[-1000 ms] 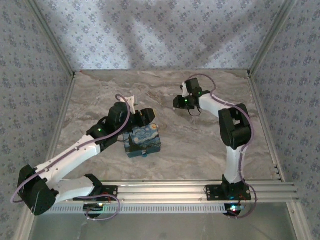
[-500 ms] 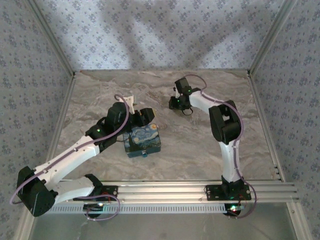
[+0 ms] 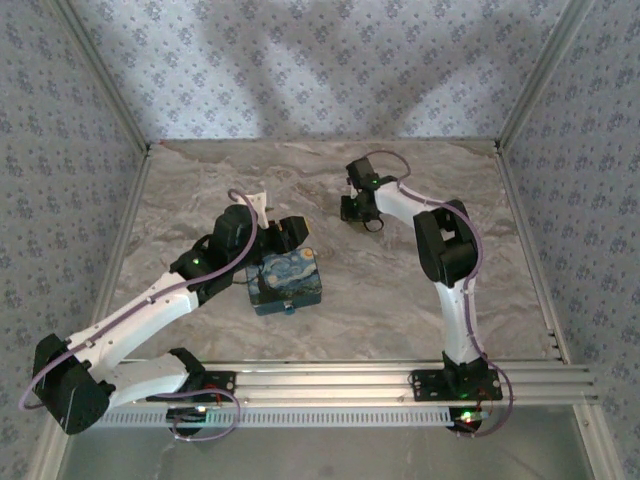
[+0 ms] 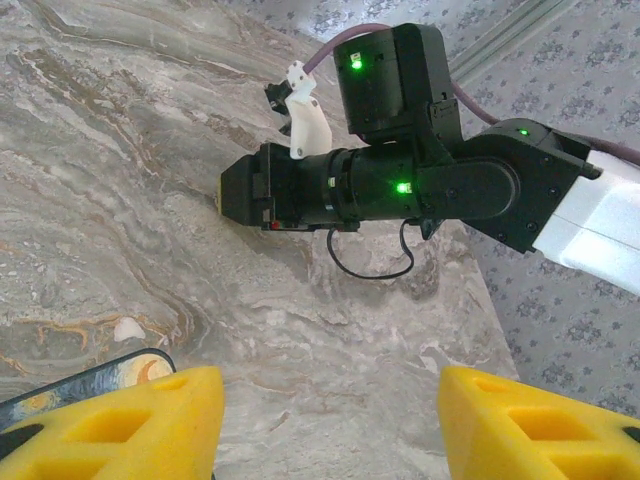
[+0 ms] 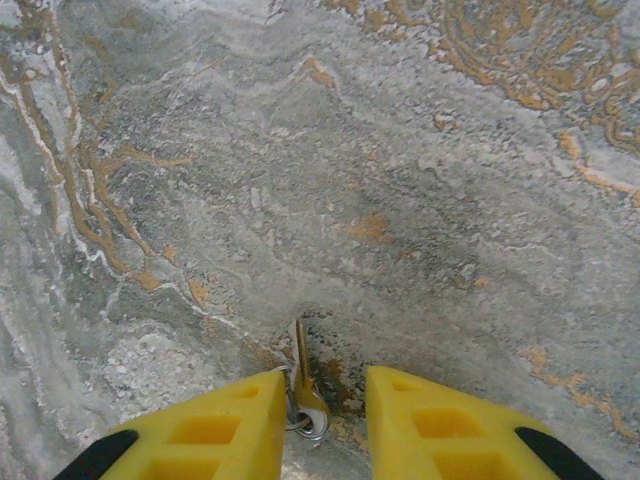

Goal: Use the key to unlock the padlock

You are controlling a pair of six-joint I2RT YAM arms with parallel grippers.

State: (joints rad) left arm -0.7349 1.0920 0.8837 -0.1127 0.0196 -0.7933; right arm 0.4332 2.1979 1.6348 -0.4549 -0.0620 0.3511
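The key, brass with a small ring, lies on the marble between the yellow fingertips of my right gripper. It leans against the left finger, and a gap separates it from the right finger, so the jaws stand narrowly open. My right gripper points down at the table's far middle. A blue-and-yellow painted box sits left of centre, and the tiny blue-grey padlock hangs at its near edge. My left gripper hovers open over the box's far edge with nothing between its fingers.
The left wrist view shows the right arm's black wrist low over the marble, with a loose cable loop under it. Patterned walls and aluminium rails enclose the table.
My right gripper has lowered a little towards the table and its jaws have narrowed slightly. The left arm and the box have not moved.
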